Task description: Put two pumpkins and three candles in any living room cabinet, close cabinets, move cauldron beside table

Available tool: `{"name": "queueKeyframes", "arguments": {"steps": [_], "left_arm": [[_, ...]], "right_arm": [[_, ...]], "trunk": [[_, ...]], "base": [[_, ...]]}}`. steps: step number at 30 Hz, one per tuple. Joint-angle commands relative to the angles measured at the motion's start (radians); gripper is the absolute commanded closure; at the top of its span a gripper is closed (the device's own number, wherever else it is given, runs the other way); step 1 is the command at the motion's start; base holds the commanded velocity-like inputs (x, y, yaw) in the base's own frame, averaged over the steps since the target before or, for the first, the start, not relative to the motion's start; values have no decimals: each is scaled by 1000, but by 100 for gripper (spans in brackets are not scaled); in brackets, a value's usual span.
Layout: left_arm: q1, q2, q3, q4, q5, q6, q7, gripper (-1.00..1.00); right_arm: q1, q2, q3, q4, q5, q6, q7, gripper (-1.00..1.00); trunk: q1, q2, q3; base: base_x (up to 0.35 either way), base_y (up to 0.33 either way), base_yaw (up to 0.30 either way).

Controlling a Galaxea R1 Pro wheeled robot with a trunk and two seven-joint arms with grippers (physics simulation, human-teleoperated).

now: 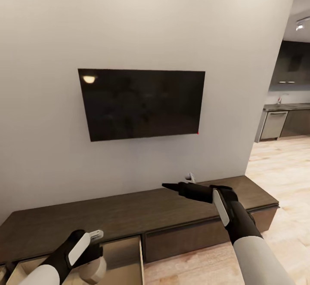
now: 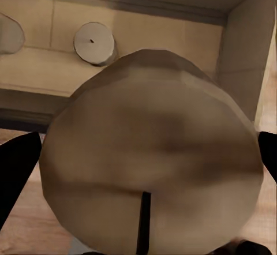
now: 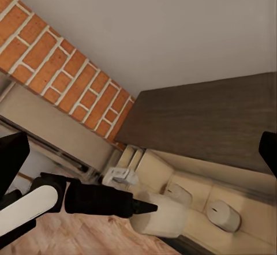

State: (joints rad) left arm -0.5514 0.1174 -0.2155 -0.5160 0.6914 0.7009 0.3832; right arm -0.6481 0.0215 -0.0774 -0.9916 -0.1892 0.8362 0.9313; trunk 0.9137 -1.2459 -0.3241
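The long dark-brown cabinet [image 1: 129, 212] runs along the wall under the TV, and its left drawer [image 1: 129, 255] is pulled out, showing a pale beige inside. My left gripper [image 1: 92, 257] is shut on a cream candle [image 1: 98, 272] above that drawer's front edge. Up close, the held candle [image 2: 150, 162] sits between both dark fingers [image 2: 17, 168]. Two more candles [image 2: 94, 42] [image 2: 8, 34] lie inside the drawer, and the right wrist view shows them too [image 3: 179, 194] [image 3: 222, 214]. My right gripper [image 1: 172, 186] hovers open over the cabinet top, holding nothing. The pumpkins, the cauldron and the table are out of view.
A black TV [image 1: 142, 104] hangs on the white wall above the cabinet. Light wooden floor [image 1: 280, 173] stretches to the right toward a grey kitchen [image 1: 284, 121]. A brick wall [image 3: 63, 70] stands beyond the cabinet's left end.
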Motion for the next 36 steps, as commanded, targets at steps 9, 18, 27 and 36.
{"name": "queueKeyframes", "arguments": {"steps": [9, 18, 27, 36], "left_arm": [[-1, -7, -31, 10, -27, -54, 9, 100], [-1, -77, -56, 4, -39, -90, 8, 100], [-2, -87, -77, -4, -38, -122, 8, 100], [-2, -87, -82, -4, -48, -130, 7, 100]], "right_arm": [[-1, -22, -2, -9, -2, 6, 5, -100], [-1, -22, -1, -15, -4, 1, 11, -100], [-1, -23, 1, -13, -1, 1, 29, -100], [-1, -23, 1, -3, 4, 0, 30, -100]], "trunk": [[35, -64, -29], [69, -127, -58], [104, -190, -86], [104, -190, -86]], "base": [[0, 0, 0], [0, 0, 0], [0, 0, 0], [0, 0, 0]]}}
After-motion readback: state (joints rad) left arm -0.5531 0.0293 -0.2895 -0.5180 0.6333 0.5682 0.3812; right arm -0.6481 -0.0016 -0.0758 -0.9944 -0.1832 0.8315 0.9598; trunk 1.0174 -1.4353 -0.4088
